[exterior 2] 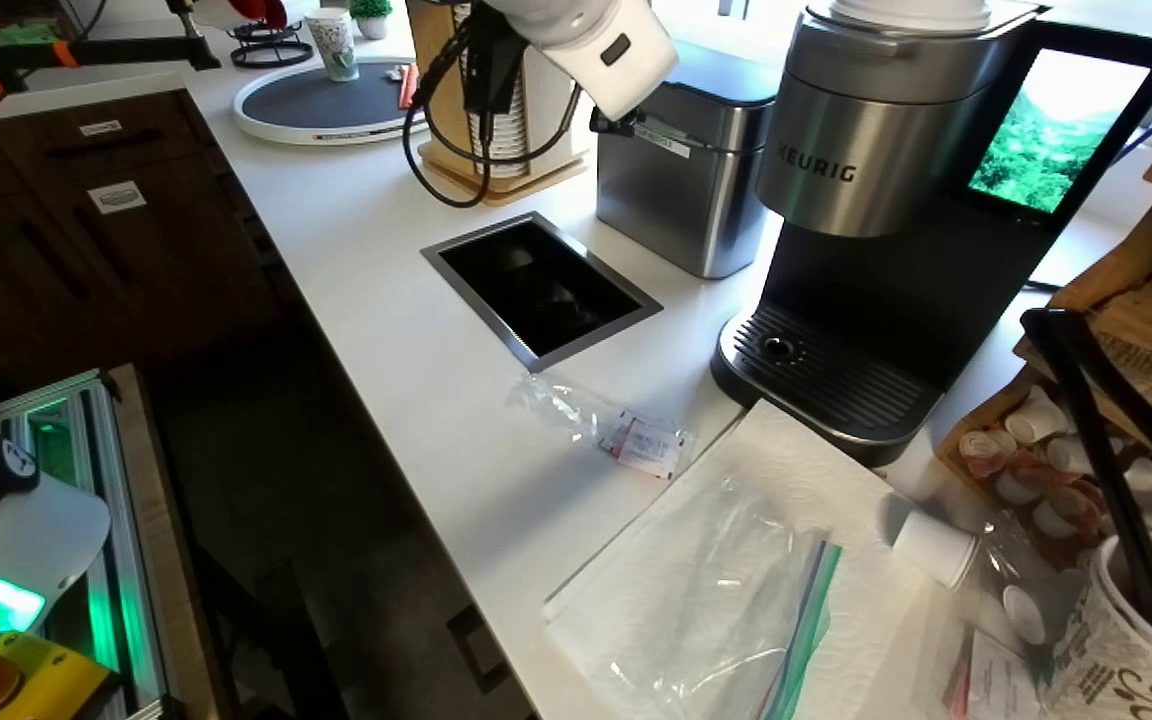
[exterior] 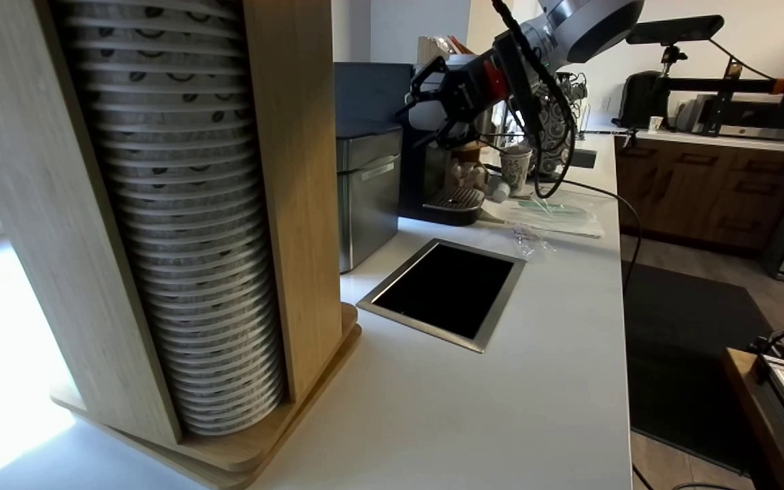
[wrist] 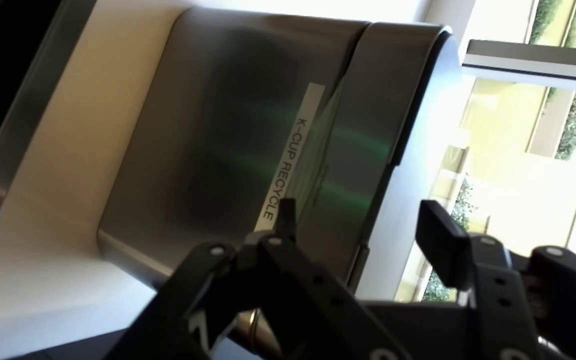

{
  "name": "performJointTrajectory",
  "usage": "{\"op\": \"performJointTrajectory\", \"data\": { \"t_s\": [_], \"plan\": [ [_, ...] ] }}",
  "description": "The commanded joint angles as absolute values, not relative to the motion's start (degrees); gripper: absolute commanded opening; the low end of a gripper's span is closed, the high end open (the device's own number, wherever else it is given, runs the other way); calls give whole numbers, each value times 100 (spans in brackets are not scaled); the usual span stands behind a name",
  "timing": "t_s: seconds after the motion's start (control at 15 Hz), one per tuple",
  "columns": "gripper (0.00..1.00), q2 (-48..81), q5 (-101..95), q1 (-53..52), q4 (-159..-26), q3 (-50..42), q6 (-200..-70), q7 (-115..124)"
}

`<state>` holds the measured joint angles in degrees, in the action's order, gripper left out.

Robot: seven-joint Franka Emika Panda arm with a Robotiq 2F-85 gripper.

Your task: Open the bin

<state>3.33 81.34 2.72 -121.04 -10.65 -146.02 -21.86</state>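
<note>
The bin [exterior: 373, 204] is a silvery brushed-metal box with a dark lid [exterior 2: 711, 72]. It stands upright on the counter, and its lid looks shut. In the wrist view the bin [wrist: 228, 115] lies tilted, with a label reading K-CUP RECYCLE [wrist: 290, 155] below the lid seam. My gripper [exterior: 411, 128] is open and empty, at about lid height near the bin's front. In the wrist view the gripper [wrist: 359, 220] has one finger over the label end and the other past the lid edge. In an exterior view the arm hides most of the gripper [exterior 2: 618, 122]. I cannot tell whether it touches the bin.
A black, silvery-framed countertop opening [exterior: 443, 286] lies in front of the bin. A coffee machine [exterior 2: 866, 150] stands beside it. A wooden cup holder [exterior: 303, 204] stands on its other side. Plastic bags [exterior 2: 726, 600], paper towel and a cup [exterior: 516, 167] lie along the counter.
</note>
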Motion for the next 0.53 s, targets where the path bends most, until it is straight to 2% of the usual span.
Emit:
{"op": "performJointTrajectory", "data": {
  "t_s": [0.0,0.47],
  "plan": [
    [56,404,8468,302,-11929,-1069,-14469,-2389],
    [53,430,8668,461,-11729,-927,-14356,-2354]
  ]
}}
